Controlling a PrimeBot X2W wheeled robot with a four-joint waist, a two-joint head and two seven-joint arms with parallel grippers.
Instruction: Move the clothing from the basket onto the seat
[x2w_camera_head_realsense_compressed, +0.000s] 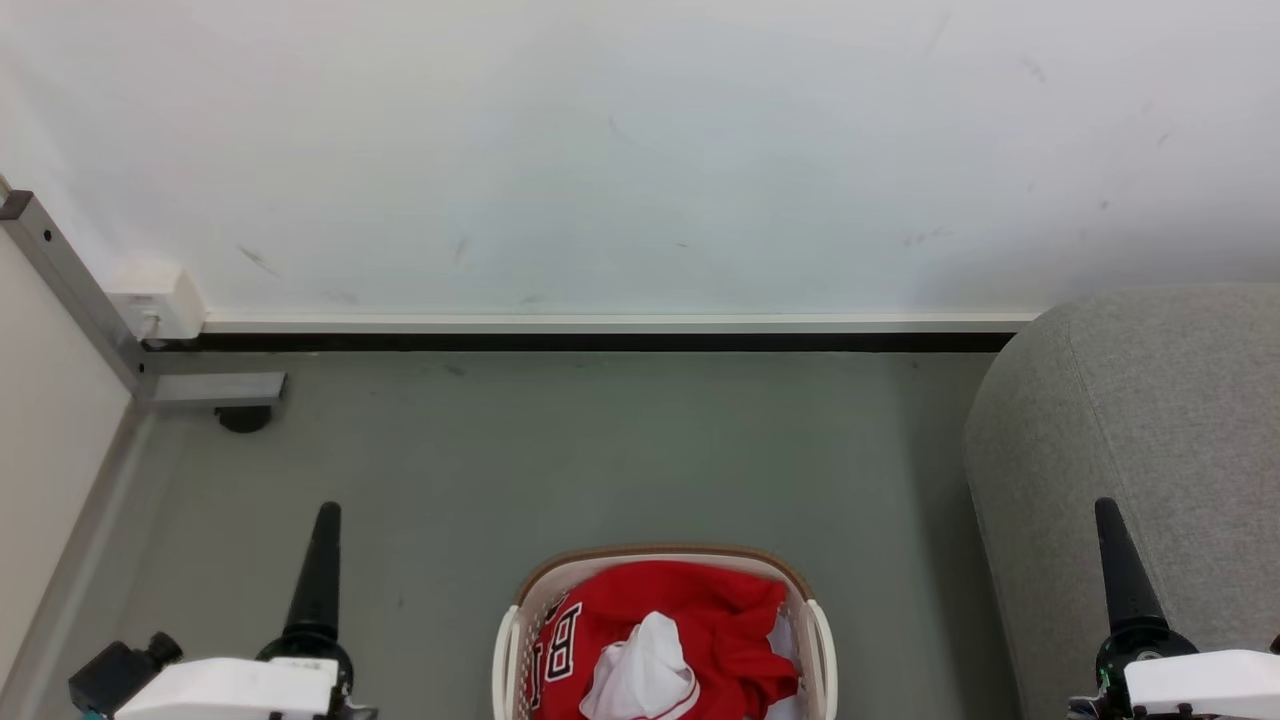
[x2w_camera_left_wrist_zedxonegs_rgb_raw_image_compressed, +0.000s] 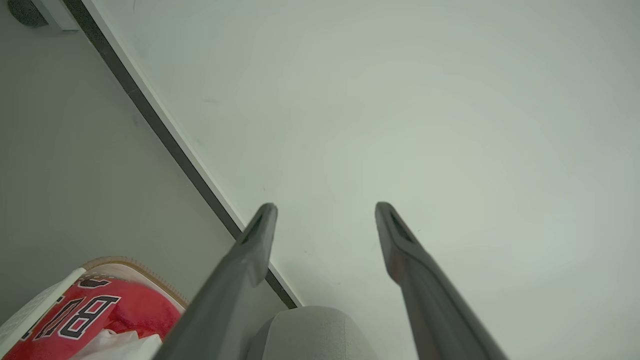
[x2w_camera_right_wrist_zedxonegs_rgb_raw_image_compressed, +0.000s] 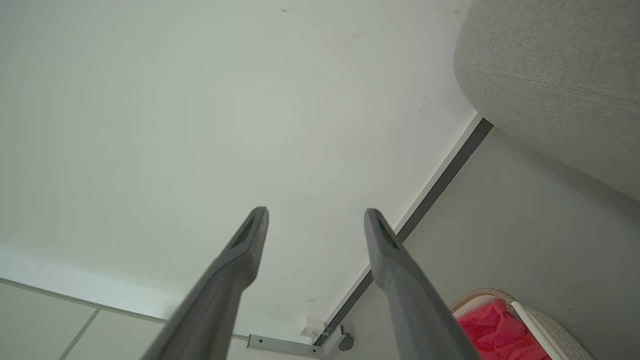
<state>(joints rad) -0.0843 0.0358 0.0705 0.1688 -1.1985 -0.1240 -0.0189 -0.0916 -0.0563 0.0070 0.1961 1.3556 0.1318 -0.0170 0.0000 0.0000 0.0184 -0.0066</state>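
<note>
The cream basket (x2w_camera_head_realsense_compressed: 660, 562) with a brown rim stands on the floor at the bottom centre, holding the red clothing (x2w_camera_head_realsense_compressed: 715, 625) with black-and-white lettering and a white fold on top. The grey seat (x2w_camera_head_realsense_compressed: 1150, 420) rises at the right. My left gripper (x2w_camera_head_realsense_compressed: 325, 515) is low at the left, well apart from the basket; my right gripper (x2w_camera_head_realsense_compressed: 1105, 510) is in front of the seat. In the left wrist view the gripper (x2w_camera_left_wrist_zedxonegs_rgb_raw_image_compressed: 325, 210) is open and empty, with the clothing (x2w_camera_left_wrist_zedxonegs_rgb_raw_image_compressed: 80, 315) at lower left. The right wrist view has the gripper (x2w_camera_right_wrist_zedxonegs_rgb_raw_image_compressed: 315, 215) open, the seat (x2w_camera_right_wrist_zedxonegs_rgb_raw_image_compressed: 555, 75) and the basket (x2w_camera_right_wrist_zedxonegs_rgb_raw_image_compressed: 545, 320).
A white wall with a dark baseboard (x2w_camera_head_realsense_compressed: 600, 340) runs behind the grey floor. A metal frame leg (x2w_camera_head_realsense_compressed: 210, 388) with a black foot and a white wall box (x2w_camera_head_realsense_compressed: 155, 298) stand at the left corner. Bare floor lies between basket and wall.
</note>
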